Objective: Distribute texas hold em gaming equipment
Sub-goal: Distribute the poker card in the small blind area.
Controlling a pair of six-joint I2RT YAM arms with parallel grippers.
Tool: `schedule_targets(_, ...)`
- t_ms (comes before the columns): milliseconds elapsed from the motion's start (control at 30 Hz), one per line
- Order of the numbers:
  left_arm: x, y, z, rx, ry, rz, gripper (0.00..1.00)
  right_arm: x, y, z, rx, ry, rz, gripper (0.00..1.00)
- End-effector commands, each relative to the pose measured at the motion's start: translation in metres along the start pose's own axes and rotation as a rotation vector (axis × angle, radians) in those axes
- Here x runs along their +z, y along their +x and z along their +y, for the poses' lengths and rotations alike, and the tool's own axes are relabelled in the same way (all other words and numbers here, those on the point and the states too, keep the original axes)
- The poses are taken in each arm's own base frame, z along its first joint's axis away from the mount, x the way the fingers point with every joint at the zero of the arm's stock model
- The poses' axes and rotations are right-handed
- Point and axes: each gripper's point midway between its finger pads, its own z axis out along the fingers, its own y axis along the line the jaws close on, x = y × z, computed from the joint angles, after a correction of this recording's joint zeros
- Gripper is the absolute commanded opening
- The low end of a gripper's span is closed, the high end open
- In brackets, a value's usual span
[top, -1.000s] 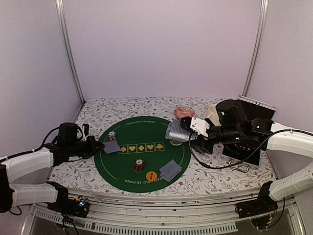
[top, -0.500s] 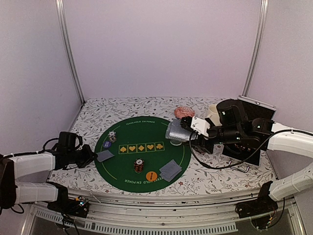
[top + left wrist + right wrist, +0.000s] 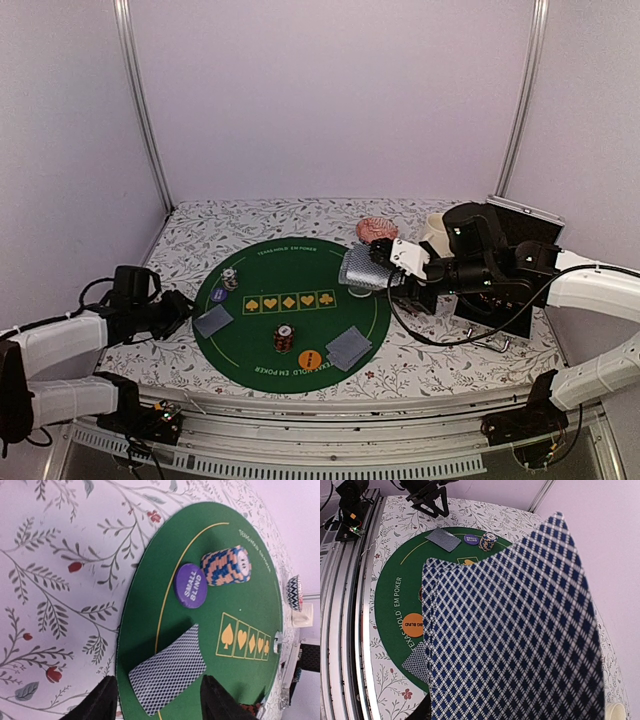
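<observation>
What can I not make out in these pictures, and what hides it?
Right wrist view: the held cards hide the right jaws and much of the green mat.
Top view: lettering on the Small Blind button is too small.
Left wrist view: the card lies face down, value hidden.

We see a small pile of grey-blue-backed cards point(image 3: 214, 321) lying face down at the left edge of the green mat point(image 3: 290, 275). A purple "small blind" button point(image 3: 218, 295) sits just beyond it, and a blue-and-orange striped chip stack point(image 3: 230, 278) sits beside that. A reddish striped stack point(image 3: 284, 339) stands toward the mat's near edge, with an orange "big blind" button point(image 3: 310, 357) close by. A second face-down pile point(image 3: 348, 346) lies to its right. We find the remaining deck point(image 3: 360, 268) clamped in the right gripper point(image 3: 380, 270), raised over the mat's right rim.
</observation>
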Motion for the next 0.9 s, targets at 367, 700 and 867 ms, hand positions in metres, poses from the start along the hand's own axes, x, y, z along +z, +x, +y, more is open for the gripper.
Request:
schedule_targets(367, -0.112, -0.020, -0.244, 0.679, 0.576, -0.232, 0.96, 0.002, -0.019, 0.001, 0.000, -0.047, -0.043, 0.43)
schedule_targets(700, -0.123, 0.112, -0.359, 0.961, 0.985, 0.117, 0.98, 0.008, -0.029, 0.008, -0.008, -0.073, -0.054, 0.43)
schedule_targets(867, -0.113, 0.130, -0.367, 0.987, 0.988, 0.160, 0.98, 0.010, -0.030, 0.010, -0.012, -0.080, -0.055, 0.43)
